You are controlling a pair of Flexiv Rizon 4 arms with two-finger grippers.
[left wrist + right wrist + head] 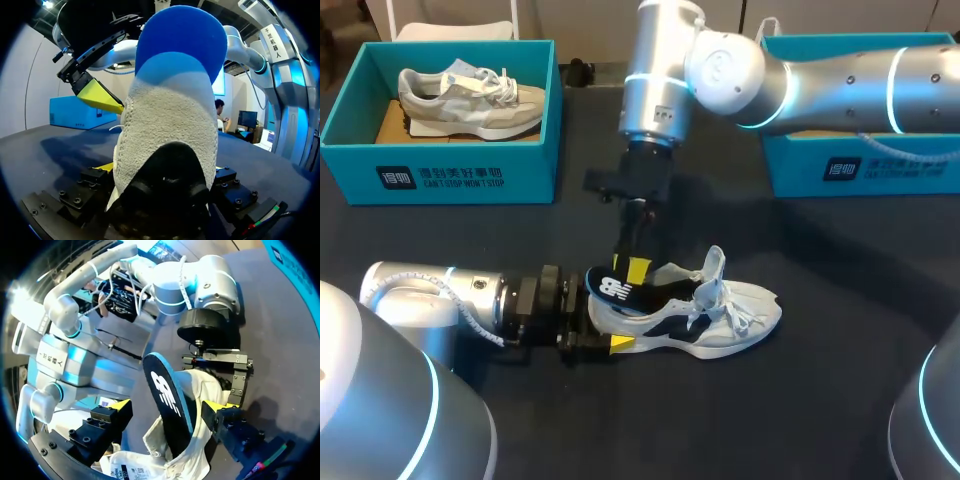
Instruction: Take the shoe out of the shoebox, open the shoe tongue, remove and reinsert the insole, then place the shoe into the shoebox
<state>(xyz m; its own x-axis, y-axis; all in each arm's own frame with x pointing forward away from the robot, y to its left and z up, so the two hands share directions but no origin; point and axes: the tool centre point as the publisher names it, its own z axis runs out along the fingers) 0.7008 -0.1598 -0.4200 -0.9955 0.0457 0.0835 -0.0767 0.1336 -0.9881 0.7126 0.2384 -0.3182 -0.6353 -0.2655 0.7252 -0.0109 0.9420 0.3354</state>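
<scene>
Closest in, the left gripper [603, 328] clamps the heel of a white and navy shoe [730, 315], which lies on its sole on the dark table [800, 420], toe towards the right side. A dark insole [620, 290] with a blue underside sticks up out of the shoe's heel opening. The right gripper [167, 407] hangs over it, fingers spread wide either side of the insole. At the table's far left, an open teal box [450, 170] holds a grey shoe [470, 100]. A second teal box [860, 170] stands at the far right; the right arm [840, 80] covers its inside, so I cannot tell its contents.
</scene>
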